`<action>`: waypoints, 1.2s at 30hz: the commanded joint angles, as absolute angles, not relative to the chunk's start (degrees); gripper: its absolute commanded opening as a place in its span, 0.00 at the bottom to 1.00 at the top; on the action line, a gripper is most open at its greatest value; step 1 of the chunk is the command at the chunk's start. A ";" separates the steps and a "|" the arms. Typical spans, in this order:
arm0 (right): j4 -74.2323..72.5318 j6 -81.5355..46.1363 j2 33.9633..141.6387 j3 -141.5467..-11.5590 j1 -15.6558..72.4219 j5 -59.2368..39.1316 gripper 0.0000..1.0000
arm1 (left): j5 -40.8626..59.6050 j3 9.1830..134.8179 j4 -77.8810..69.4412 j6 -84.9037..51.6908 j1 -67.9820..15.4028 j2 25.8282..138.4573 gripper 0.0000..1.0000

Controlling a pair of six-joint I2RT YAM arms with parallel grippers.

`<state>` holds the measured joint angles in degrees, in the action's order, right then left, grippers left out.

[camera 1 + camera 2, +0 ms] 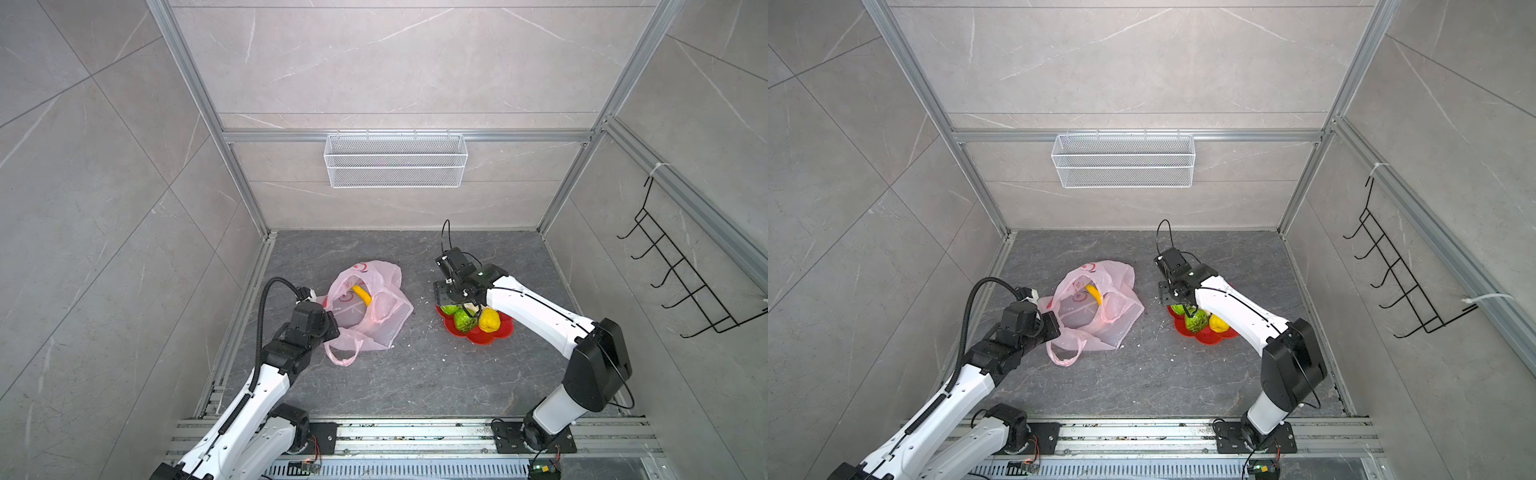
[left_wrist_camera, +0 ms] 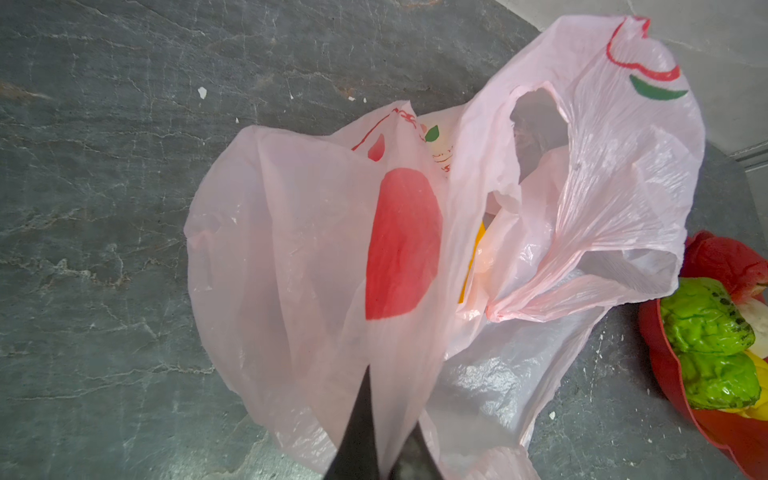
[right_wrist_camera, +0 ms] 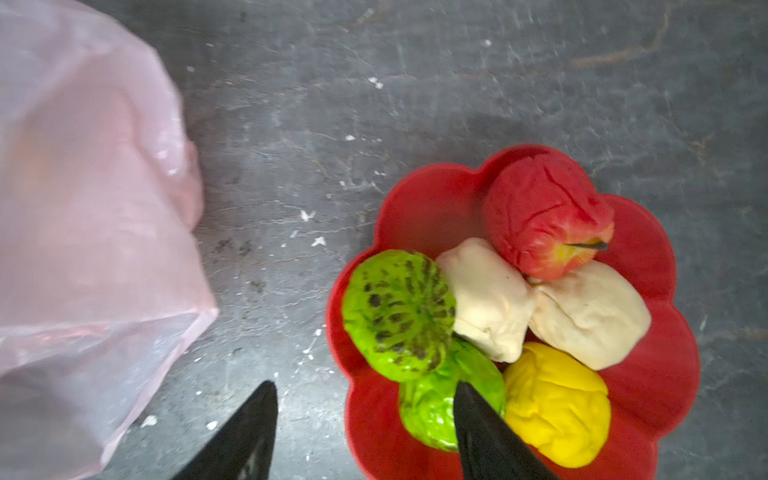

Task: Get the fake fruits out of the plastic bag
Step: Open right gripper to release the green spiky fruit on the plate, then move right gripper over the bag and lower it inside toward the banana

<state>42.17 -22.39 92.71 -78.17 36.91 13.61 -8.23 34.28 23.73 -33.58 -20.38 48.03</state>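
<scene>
Top views: bag [image 1: 376,328] lies crumpled on the left half of the table [image 1: 399,374], mouth gaping, banana [image 1: 362,296] inside it. One handle loop trails toward the near edge. Left gripper [image 1: 332,328] is at the bag's near-left edge; its fingers are hidden under the wrist here. Dish [image 1: 496,334] sits to the right, apart from the bag, with green balls [image 1: 464,321] and yellow fruit [image 1: 489,320] in it. Right gripper [image 1: 449,305] hangs over the dish's left rim.

Left wrist: two black fingers [image 2: 359,432] are pressed together on a fold of bag film, pinching it. The banana's yellow shows through the plastic. Dish rim and green balls are visible beyond the bag.

Right wrist: fingers [image 3: 486,428] are spread, nothing between them. One is over bare table, the other in front of a green ball; contact unclear. In the dish: apple [image 3: 544,220], two beige lumps [image 3: 490,303], both green balls and the yellow fruit, packed together. Bag is blurred, near the dish, not touching it.
</scene>
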 commanded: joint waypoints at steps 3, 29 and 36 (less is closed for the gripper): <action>38.16 -19.71 92.17 -82.36 44.56 10.96 0.58 | -4.24 34.73 28.95 -31.44 -20.59 44.71 0.05; 31.22 -17.49 134.49 -118.17 56.16 4.60 0.36 | 0.00 28.74 26.12 -33.59 -20.57 39.96 0.05; 37.17 -17.24 139.04 -124.53 55.60 8.91 0.35 | -1.30 28.92 27.55 -34.08 -20.57 38.55 0.05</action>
<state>32.75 -18.13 137.45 -122.23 56.12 6.07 -0.99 28.88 27.05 -33.28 -20.38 39.51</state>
